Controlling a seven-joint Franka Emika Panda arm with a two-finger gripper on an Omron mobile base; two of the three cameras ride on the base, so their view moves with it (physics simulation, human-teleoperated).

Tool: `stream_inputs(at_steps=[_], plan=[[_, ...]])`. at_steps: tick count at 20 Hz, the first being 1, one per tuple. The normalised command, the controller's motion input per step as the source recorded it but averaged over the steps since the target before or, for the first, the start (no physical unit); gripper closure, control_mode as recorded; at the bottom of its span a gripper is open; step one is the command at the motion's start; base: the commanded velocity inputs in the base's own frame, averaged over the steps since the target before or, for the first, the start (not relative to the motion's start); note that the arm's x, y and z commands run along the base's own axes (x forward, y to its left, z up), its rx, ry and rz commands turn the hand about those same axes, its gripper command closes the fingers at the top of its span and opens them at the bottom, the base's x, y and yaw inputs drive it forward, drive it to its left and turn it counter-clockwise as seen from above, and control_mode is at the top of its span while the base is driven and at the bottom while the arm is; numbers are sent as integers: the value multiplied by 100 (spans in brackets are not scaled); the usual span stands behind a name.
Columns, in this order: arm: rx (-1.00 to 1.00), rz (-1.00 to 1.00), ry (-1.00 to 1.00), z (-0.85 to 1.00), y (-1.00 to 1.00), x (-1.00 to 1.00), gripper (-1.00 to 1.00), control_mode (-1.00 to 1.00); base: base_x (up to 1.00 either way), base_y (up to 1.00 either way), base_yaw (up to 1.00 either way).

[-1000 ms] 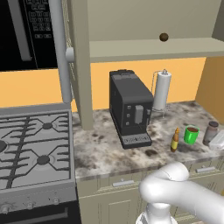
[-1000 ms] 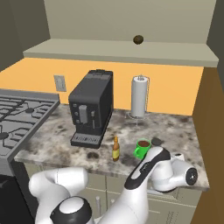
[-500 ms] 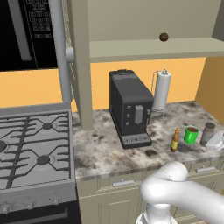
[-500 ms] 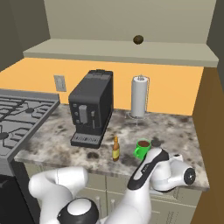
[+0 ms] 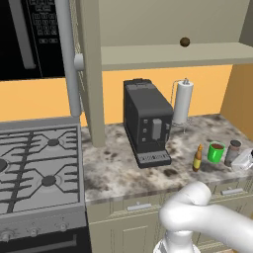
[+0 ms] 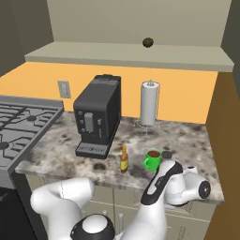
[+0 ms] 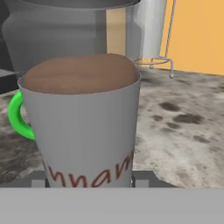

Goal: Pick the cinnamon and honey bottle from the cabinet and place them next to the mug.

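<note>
Here the cinnamon (image 7: 83,131), a grey cylindrical jar heaped with brown powder and lettered in red, stands between the finger tips of the hand (image 7: 89,180), which sit close on either side of its base; whether they press on it cannot be told. In the left base view the jar (image 5: 232,152) stands on the speckled stone worktop (image 5: 118,168) just beside the mug (image 5: 215,152), a bright green cup with a dark brown inside and a looped handle. On the mug's other side stands the honey bottle (image 5: 198,158), slim and amber with a yellow band and a pointed orange top. Behind them are a boxy black coffee machine (image 5: 147,122) and a white paper towel roll (image 5: 182,102) on a wire stand. On the flat beige shelf of the cabinet (image 5: 163,54) rests a small brown ball (image 5: 185,42).
</note>
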Motion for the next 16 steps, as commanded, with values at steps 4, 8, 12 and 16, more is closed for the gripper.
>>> stream_inputs(at_steps=[4, 8, 12, 16], plan=[[0, 0, 0, -17, 0, 12, 100, -100, 0, 0, 0], [0, 0, 0, -3, 0, 2, 100, -100, 0, 0, 0], [0, 0, 0, 0, 0, 0, 100, -100, 0, 0, 0], [0, 0, 0, 0, 0, 0, -100, -100, 0, 0, 0]])
